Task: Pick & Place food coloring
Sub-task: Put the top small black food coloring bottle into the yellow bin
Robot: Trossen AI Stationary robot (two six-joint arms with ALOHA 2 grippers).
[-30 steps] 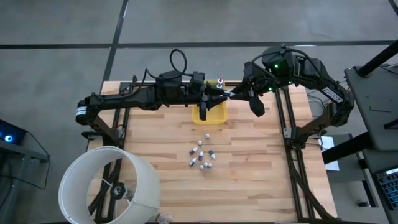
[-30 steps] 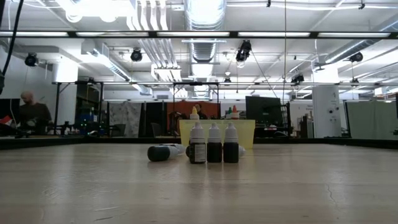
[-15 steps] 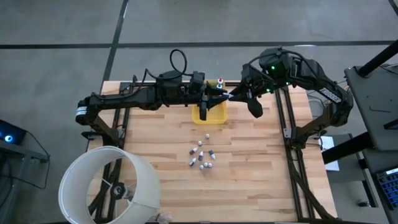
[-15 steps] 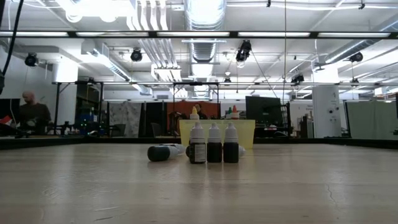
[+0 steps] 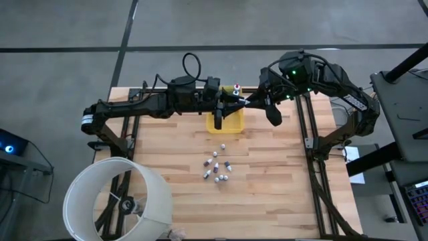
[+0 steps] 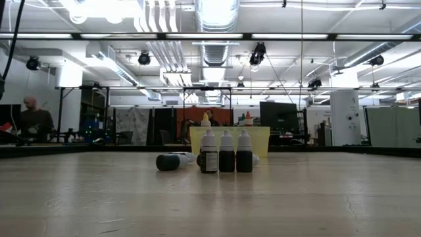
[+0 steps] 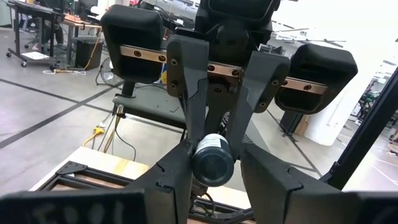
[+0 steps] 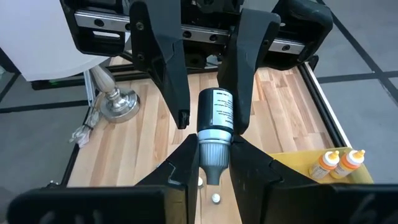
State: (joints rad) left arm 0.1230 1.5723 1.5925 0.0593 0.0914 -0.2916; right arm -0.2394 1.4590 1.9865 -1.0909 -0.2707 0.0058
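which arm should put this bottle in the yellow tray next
Left, probably. The right gripper is clamped on the bottle at its cap, close by the yellow tray. The left gripper is already around the bottle's body from the opposite side.

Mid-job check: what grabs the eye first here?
The two grippers meet above the yellow tray at the table's far edge, the right gripper shut on a dark bottle, the left gripper facing it. Loose bottles cluster mid-table.

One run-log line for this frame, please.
phase: handover near translucent yellow tray | right gripper: shut on dark white-labelled bottle, cap end | left gripper: around bottle body | other bottles: loose mid-table
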